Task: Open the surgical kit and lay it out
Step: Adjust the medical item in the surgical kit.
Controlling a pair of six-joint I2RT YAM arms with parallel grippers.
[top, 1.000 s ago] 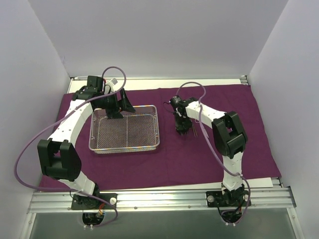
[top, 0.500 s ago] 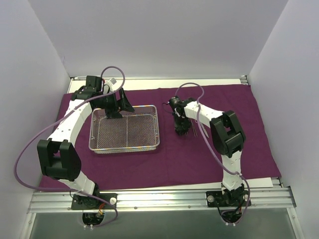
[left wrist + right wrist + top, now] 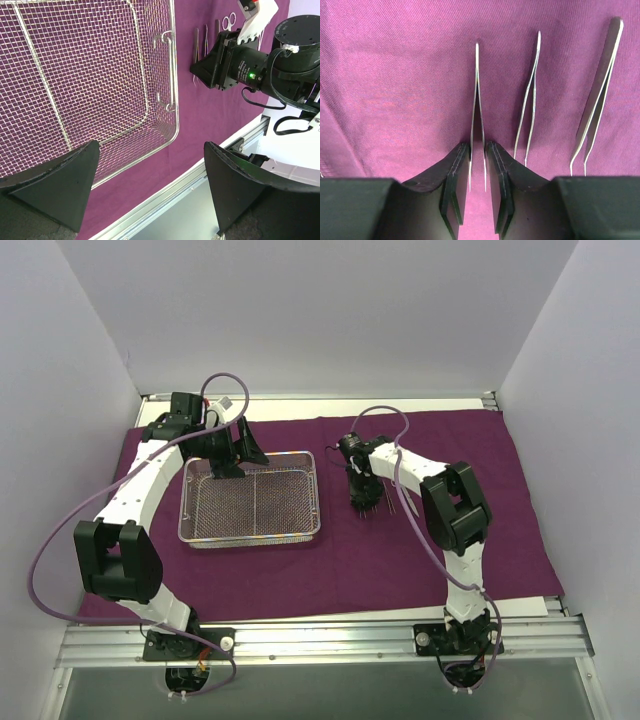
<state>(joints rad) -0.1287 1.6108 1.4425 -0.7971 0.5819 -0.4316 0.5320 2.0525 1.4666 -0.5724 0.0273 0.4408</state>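
A dark purple cloth wrap (image 3: 450, 540) lies unfolded flat across the table as the working field for the surgical kit; on its left half sits a rectangular silver wire-mesh tray (image 3: 250, 541) with no instruments showing in it, apparently set aside so its contents can be ranged beside it; the left gripper (image 3: 150, 147) hovers over the tray's far left corner, fingers spread wide and holding nothing; the right gripper (image 3: 477, 146) is low over the cloth just right of the tray, its fingers drawn close on either side of a thin straight steel forceps (image 3: 477, 95), though whether they pinch it or merely bracket it cannot be told; that forceps lies parallel to a slim second pair (image 3: 531, 95) and a broader bent-tipped pair (image 3: 600, 85), evenly spaced in a row, which suggests laying-out is under way; small steel scissors (image 3: 229, 21) rest beyond them
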